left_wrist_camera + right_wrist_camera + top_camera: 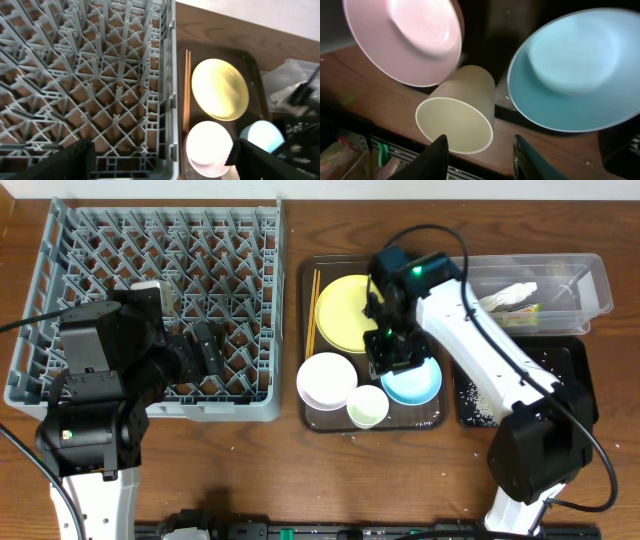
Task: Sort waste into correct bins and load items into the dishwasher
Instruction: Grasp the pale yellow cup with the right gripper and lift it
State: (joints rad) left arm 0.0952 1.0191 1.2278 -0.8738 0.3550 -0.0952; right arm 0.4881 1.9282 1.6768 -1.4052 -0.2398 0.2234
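R claw (480, 142), released, hovers over cup (456, 116).
Cup looks light, stiff, slick; likely best pinched across rim wall. L claw (160, 155) also released, empty, by rack (172, 75).

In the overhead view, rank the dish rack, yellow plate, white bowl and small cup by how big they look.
1. grey dish rack, by far the largest
2. yellow plate
3. white bowl
4. small cup

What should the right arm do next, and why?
Probably ease the right gripper forward and shut on the small white cup. Its fingers are open and empty, the cup's rim lies just ahead of them, and the dish rack shows no dishes yet.
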